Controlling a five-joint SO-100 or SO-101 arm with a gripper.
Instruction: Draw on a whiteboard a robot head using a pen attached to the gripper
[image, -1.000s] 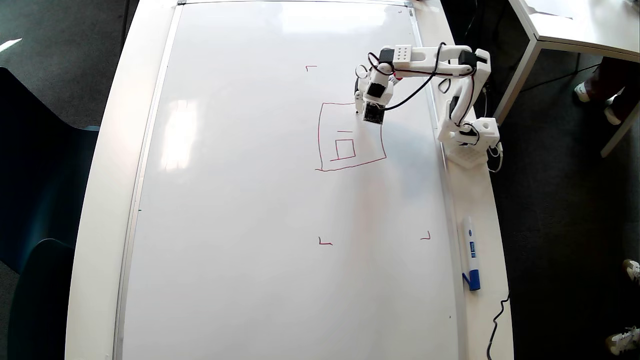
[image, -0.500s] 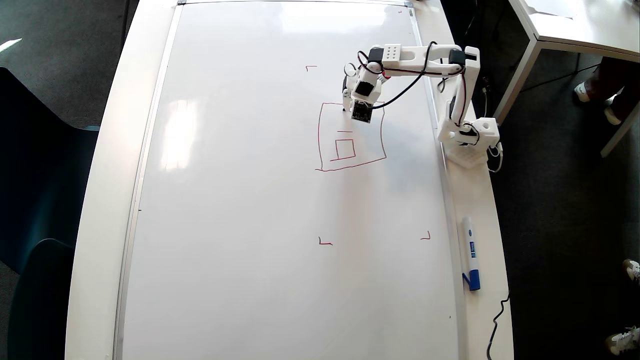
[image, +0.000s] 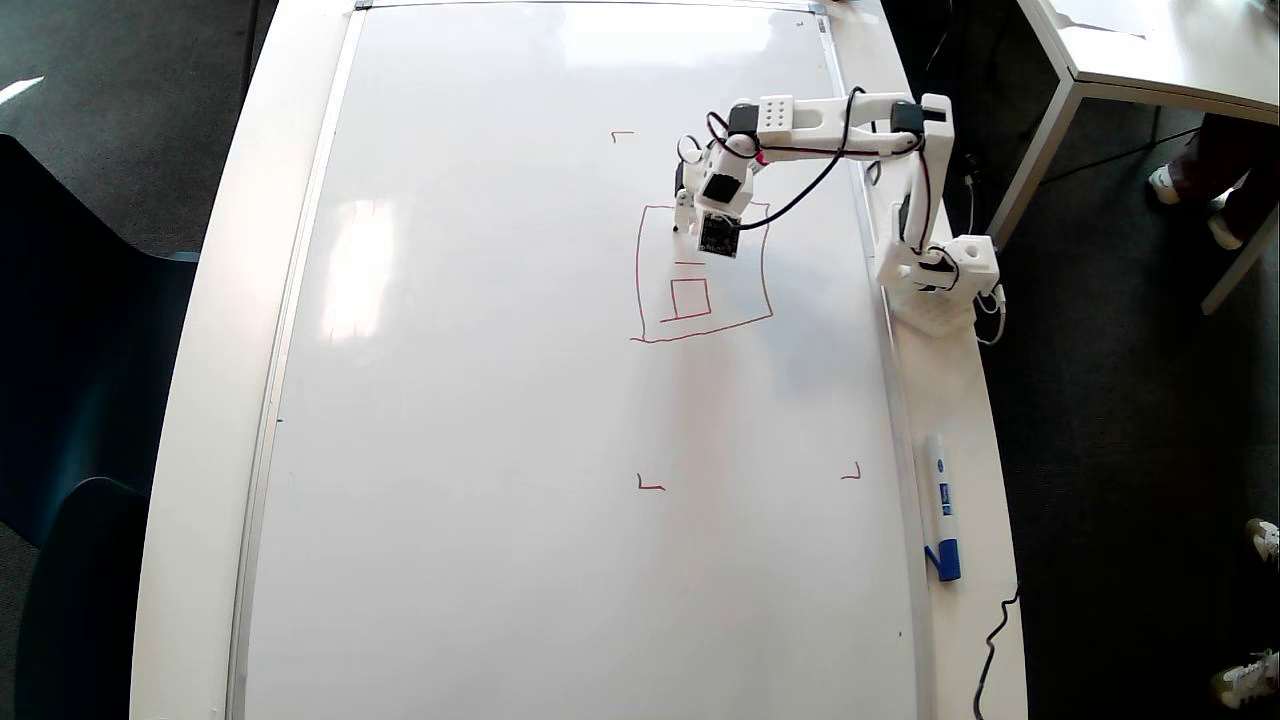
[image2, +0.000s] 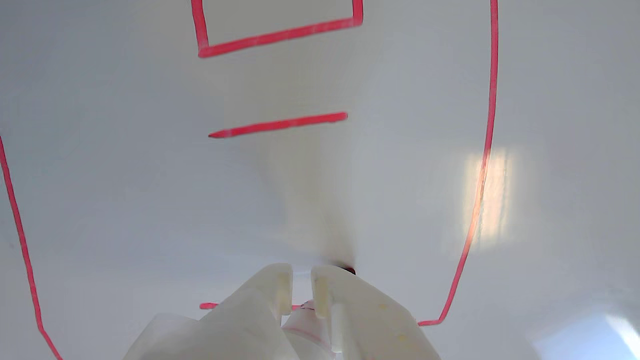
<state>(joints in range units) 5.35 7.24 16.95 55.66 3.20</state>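
Note:
The whiteboard (image: 480, 400) fills the table in the overhead view. The robot head (image: 638, 270) is a red square outline enclosing a smaller square (image: 690, 281) and a short dash (image: 689, 263). My white gripper (image: 682, 215) sits at the outline's top edge, near its upper left corner. In the wrist view the gripper (image2: 300, 287) enters from below over the whiteboard (image2: 125, 175), its fingers nearly together around the pen (image2: 306, 320). The pen's dark tip (image2: 349, 270) peeks past the right finger, on or just above the board. Ahead lie the dash (image2: 277, 125), the small square (image2: 280, 36) and the outline (image2: 492, 75).
The arm's base (image: 935, 275) stands on the table's right margin. A white marker with a blue cap (image: 942, 505) lies on that margin lower down. Small red corner marks (image: 650, 485) (image: 851, 474) (image: 622, 134) dot the board. A second table (image: 1150, 50) is at top right.
The gripper has moved left along the top edge of the red outline, then dipped slightly inside it. The drawn lines below look the same.

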